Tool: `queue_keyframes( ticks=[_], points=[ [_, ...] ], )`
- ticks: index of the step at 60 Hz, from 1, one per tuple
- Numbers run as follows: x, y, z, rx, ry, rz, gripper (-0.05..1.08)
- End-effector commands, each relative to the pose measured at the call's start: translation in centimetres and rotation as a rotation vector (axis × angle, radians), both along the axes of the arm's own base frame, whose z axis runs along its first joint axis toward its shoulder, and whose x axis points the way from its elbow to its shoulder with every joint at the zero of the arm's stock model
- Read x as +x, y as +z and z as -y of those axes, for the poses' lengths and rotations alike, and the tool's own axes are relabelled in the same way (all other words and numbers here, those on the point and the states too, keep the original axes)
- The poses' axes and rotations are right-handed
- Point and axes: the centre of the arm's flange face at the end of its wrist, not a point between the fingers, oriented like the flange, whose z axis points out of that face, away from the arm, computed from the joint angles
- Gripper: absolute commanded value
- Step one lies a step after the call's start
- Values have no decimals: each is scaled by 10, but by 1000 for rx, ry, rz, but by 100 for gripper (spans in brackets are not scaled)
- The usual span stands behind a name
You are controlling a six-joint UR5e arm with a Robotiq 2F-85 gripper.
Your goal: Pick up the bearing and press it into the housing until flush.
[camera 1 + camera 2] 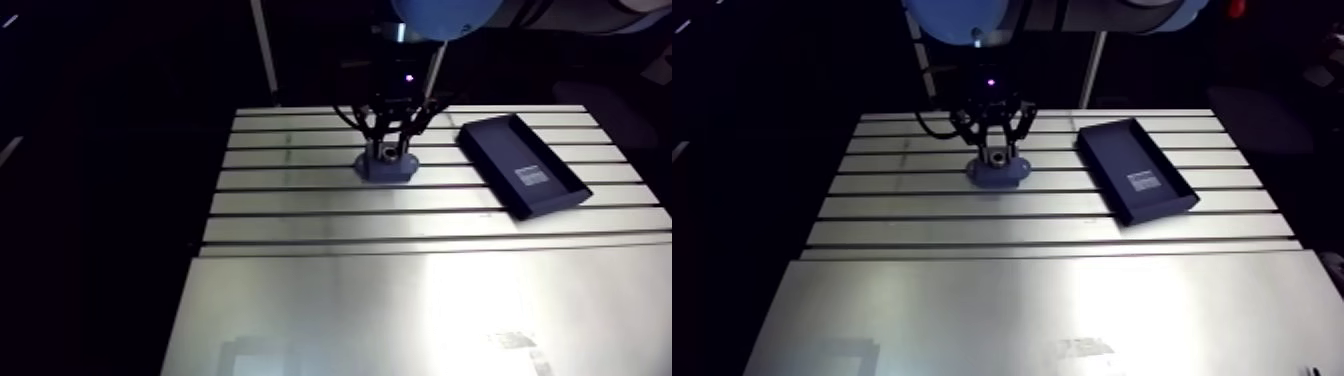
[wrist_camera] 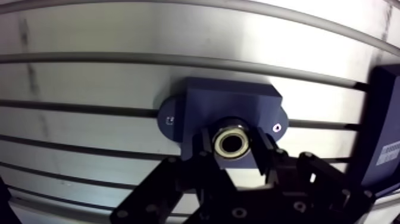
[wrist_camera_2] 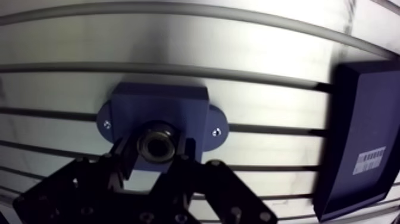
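One arm, one pair of fingers, two in count, coming down from above onto the far-middle part of the slotted surface. One bearing: silver ring, dark bore, gripped between the two fingers, one finger tight on each side of it, so the fingers are narrow and clamped on the bearing. One housing: dark blue block with rounded ears on its left and right ends, lying flat on the surface across the slots. Two small marks on it, one on each ear, probably screw holes. The bearing is directly over the middle of the housing, and in the arm view it shows as a pale ring on top of the blue block. Cannot tell how deep it sits or whether it is flush, since the fingers hide its sides. One tray: dark, shallow, rectangular, with raised walls, to the right of the housing, apart from it, lying at an angle to the slots. One white label inside the tray near its near end, print too small to read. Nothing else seen in the tray. Several dark slots run left to right across the far half of the surface; the near half is a plain shiny plate.
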Motion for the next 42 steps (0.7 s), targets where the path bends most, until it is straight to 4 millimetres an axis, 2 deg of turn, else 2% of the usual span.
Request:
queue_keyframes(
  ticks=[1, 42],
  points=[
    [0, -2, 0, 4, 0, 4, 68],
    [-1, 0, 0, 4, 2, 0, 68]
  ],
)
